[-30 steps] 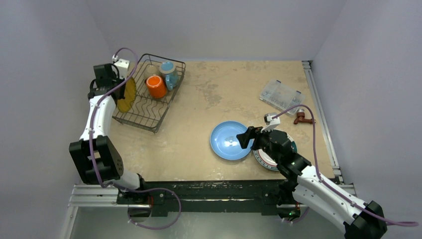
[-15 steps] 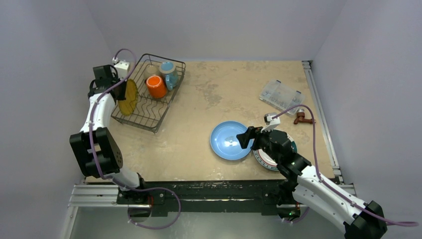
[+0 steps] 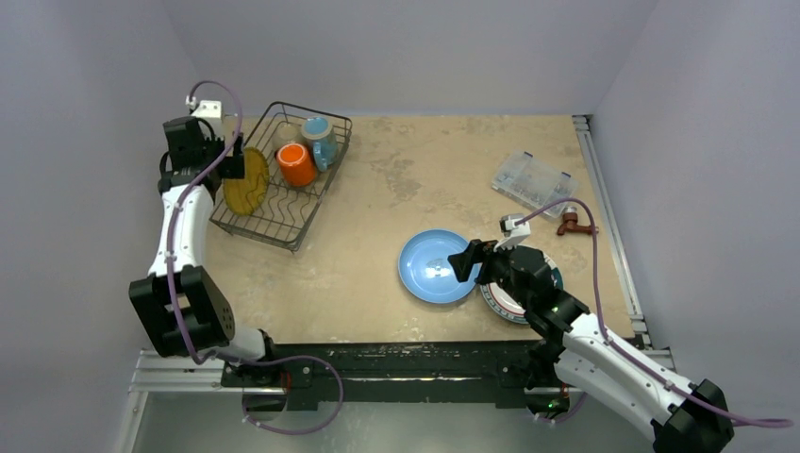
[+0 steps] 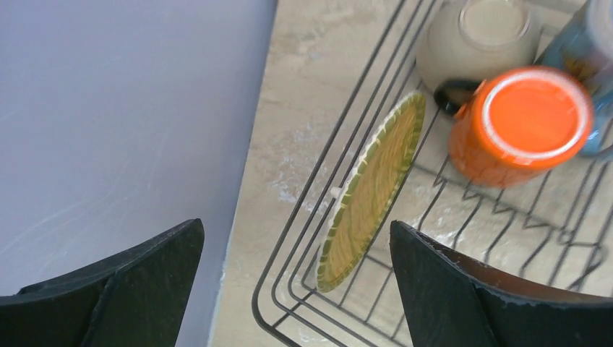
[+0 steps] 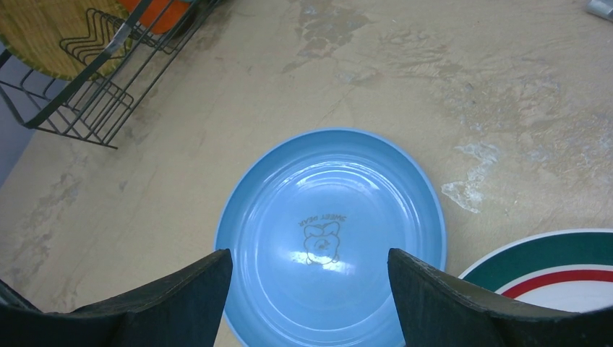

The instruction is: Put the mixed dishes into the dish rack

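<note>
I have my left tool [image 4: 296, 225] wide above the yellow plate [image 4: 369, 195] leaning in the dish rack [image 3: 288, 209]; my right tool [image 5: 309, 253], also wide, hovers over the blue plate [image 5: 331, 210].

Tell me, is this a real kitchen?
Probably not: it looks like a robot test bench. The left arm and right arm stand on a metal frame, plain walls box in the table, and the dish rack sits on it.
</note>
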Available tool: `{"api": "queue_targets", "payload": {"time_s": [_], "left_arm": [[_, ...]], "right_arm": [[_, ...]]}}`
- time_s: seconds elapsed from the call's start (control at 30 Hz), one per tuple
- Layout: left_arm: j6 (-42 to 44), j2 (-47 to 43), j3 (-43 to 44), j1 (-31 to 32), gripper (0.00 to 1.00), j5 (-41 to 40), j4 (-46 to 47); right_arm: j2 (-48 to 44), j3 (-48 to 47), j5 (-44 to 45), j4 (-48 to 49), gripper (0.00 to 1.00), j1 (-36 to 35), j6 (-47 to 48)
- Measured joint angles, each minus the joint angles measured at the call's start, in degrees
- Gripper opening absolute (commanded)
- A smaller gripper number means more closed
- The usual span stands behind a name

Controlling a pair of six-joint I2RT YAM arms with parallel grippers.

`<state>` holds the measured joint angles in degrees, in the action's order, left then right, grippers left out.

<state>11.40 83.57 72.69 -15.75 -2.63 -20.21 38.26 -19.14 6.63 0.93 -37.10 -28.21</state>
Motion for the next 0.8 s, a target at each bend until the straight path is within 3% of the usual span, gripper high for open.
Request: {"api": "queue_targets", "payload": {"time_s": [0.13, 0.27, 0.33, 0.4, 0.47, 0.6, 0.8], "left_arm": [[-8.2, -8.2, -1.8, 1.6, 1.00, -4.6, 2.4], [-9.8, -14.0, -1.9, 13.0, 1.00, -19.4, 5.8], [-10.3, -15.7, -2.6, 18.8, 1.00, -22.3, 7.3], [-13.2, -17.0, -4.0, 20.4, 0.99, -23.2, 7.0], [-17.8, -17.9, -5.2, 19.8, 0.99, -21.8, 4.5], [-24.9, -19.5, -8.6, 18.0, 0.99, -11.4, 3.0], [-29.4, -22.1, -11.6, 23.8, 1.00, 0.5, 3.5]], "right_arm": [[0.6, 0.0, 0.0, 0.0, 0.80, 0.0, 0.0], [1.1, 0.0, 0.0, 0.0, 0.79, 0.0, 0.0], [1.6, 0.0, 0.0, 0.0, 0.79, 0.0, 0.0], [2.0, 0.0, 0.1, 0.0, 0.80, 0.0, 0.0], [2.4, 0.0, 0.1, 0.0, 0.80, 0.0, 0.0], [3.0, 0.0, 0.3, 0.0, 0.79, 0.0, 0.0], [5.4, 0.0, 1.5, 0.0, 0.80, 0.0, -0.1]]}}
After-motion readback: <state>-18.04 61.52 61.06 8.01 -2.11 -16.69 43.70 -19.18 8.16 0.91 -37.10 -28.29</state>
